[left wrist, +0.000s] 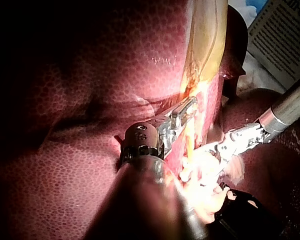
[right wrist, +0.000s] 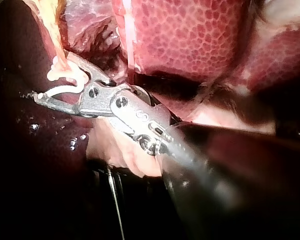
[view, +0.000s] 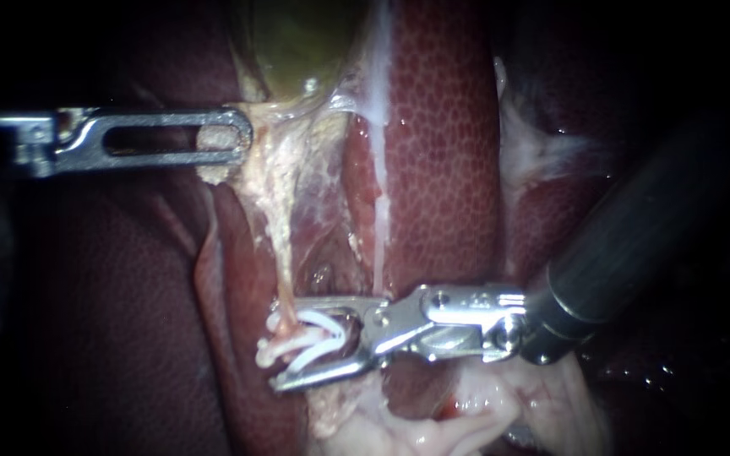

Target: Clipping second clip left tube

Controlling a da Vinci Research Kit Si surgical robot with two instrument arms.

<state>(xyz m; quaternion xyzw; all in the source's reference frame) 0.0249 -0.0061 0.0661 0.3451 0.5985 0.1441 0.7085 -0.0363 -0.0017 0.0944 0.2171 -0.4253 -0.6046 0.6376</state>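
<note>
1. left instrument (view: 238, 135): the shaft enters from the left. its pincer is closed flat on the pale tissue (view: 276, 173) just below the gallbladder (view: 297, 42). tan tissue shows in the slot of the jaws at their tip. in the left wrist view the same pincer (left wrist: 189, 106) clamps the yellowish strand that hangs from the gallbladder.

2. right instrument (view: 289, 344): the shaft enters from the right, low in the scene. its pincer stands wide open, one jaw on the far side and one on the near side of the left tube (view: 283, 283). a white clip (view: 321, 338) sits between the two jaws and touches both, so the pincer holds the clip. the clip legs are not pressed together.

3. left tube: a thin pink strand that runs from the pale tissue toward the near side, left of the liver (view: 441, 152) lobe, and passes into the mouth of the right pincer.

4. more white clip material (view: 268, 338) lies against the tube just left of the jaw tips. whether it is a separate clip cannot be told. the right wrist view shows a white lump on the tube between the jaws.

5. a second pale strand (view: 379, 219) runs to the right of the left tube, and meets the right pincer in the view, but not in its jaws.

6. soft whitish tissue (view: 466, 422) lies under the right instrument.
</note>
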